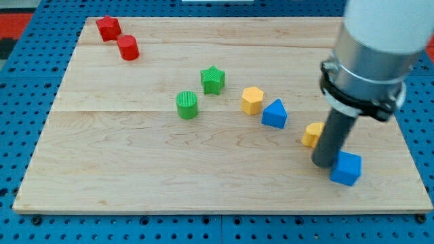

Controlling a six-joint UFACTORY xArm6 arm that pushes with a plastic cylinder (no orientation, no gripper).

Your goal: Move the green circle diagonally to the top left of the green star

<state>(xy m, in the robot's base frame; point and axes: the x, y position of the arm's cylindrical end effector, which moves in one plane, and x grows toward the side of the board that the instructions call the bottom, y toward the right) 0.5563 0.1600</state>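
Two red blocks sit far off toward the view's top left from my tip: one red block at the board's far corner whose shape I can't quite make out, and a red cylinder-like block just below and right of it, the two nearly touching.

Closer in, the green circle stands well to the left of my tip and a little higher in the view. Right now it is below and to the left of the green star, just beside it but not touching.

Next, the yellow block, six-sided as far as I can tell, is up and left of my tip, and the blue triangle sits just beside it, nearer to me.

Now the awkward part. A second yellow block is just left of my rod and partly hidden behind it, so I can't name its shape or say whether the rod touches it. My tip is down on the wooden board, at the view's lower right. The blue cube is right against it on the right side; contact looks likely, though I can't be sure.

There are no jaws on this arm, only the bare rod, holding nothing. The arm's big pale housing is cut off by the view's top right edge.
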